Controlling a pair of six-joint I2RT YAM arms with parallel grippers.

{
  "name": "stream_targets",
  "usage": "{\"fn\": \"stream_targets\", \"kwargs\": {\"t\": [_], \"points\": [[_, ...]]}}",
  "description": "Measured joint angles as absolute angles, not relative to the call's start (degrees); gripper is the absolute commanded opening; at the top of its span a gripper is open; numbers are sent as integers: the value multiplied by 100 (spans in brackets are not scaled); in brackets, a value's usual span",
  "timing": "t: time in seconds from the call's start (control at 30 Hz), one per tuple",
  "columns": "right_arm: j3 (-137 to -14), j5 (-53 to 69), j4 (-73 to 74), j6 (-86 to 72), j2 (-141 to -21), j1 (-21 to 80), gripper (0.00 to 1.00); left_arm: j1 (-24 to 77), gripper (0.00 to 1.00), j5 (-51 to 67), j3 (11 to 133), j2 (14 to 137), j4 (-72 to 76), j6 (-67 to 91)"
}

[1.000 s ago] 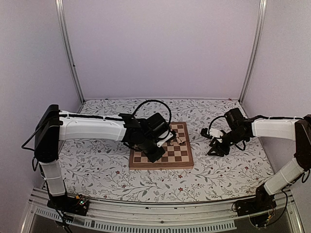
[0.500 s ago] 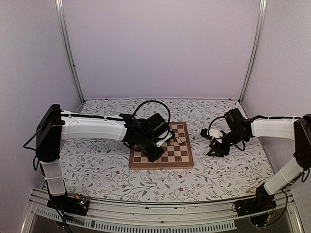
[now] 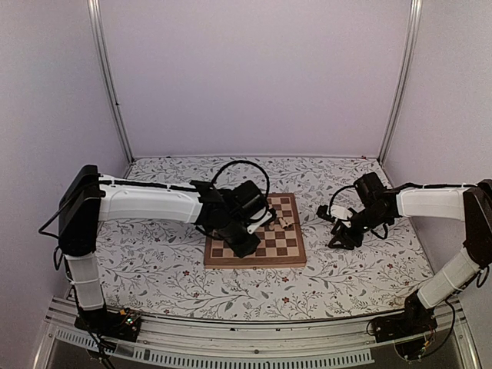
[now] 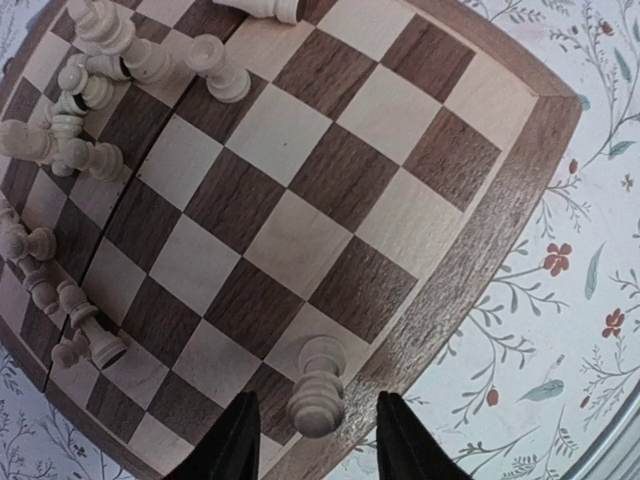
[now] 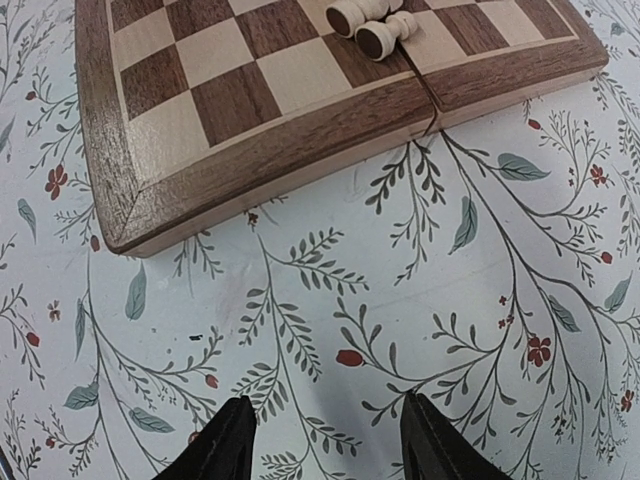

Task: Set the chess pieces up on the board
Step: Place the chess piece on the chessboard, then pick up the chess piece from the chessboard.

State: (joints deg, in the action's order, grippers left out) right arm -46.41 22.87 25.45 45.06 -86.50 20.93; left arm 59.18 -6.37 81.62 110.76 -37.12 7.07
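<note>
The board (image 4: 470, 270) lay near the middle of the counter, on a floral cover (image 5: 400, 300), a little nearer the front edge than the back. The left claw (image 4: 318, 430) hung low over the board's near left part, its two fingers (image 4: 245, 440) parted on either side of one pale pawn (image 4: 319, 385). That pawn stood upright on a cream square in the outermost row, just inside the board's brown border. Bare board showed on each side of the pawn, so the claw was released rather than clenched on it. The other chess pieces (image 4: 90, 90) were bunched on the squares toward the far side of the board in the left wrist view. Several lay tipped over and touching one another, and one (image 4: 215, 70) lay tilted just beside the bunch. A few more lay on their sides toward the adjoining edge (image 4: 45, 270). In the right wrist view two pieces (image 5: 375, 25) lay on their sides close to the board's border, bases toward the camera. The right claw (image 5: 327, 425) hovered over the floral cover off the board's right edge, near one corner. Its fingers (image 5: 235, 445) were spread apart and grasped nothing.
</note>
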Motion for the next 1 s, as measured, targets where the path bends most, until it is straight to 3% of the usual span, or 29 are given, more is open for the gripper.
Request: {"fn": "stream_targets", "kwargs": {"t": [0.27, 0.47, 0.53, 1.0], "points": [[-4641, 2303, 2550, 4506, -8650, 2093, 52, 5872, 48, -805, 8711, 10958, -3809, 709], [-4641, 2309, 2556, 4506, -8650, 2093, 52, 5411, 39, -849, 9577, 10965, -3487, 709], [-4641, 2307, 2558, 4504, -8650, 2093, 52, 5352, 39, -819, 9717, 11006, -3479, 685], [-4641, 2305, 2565, 4521, -8648, 2093, 52, 5068, 43, -399, 10755, 12656, -3341, 556]]}}
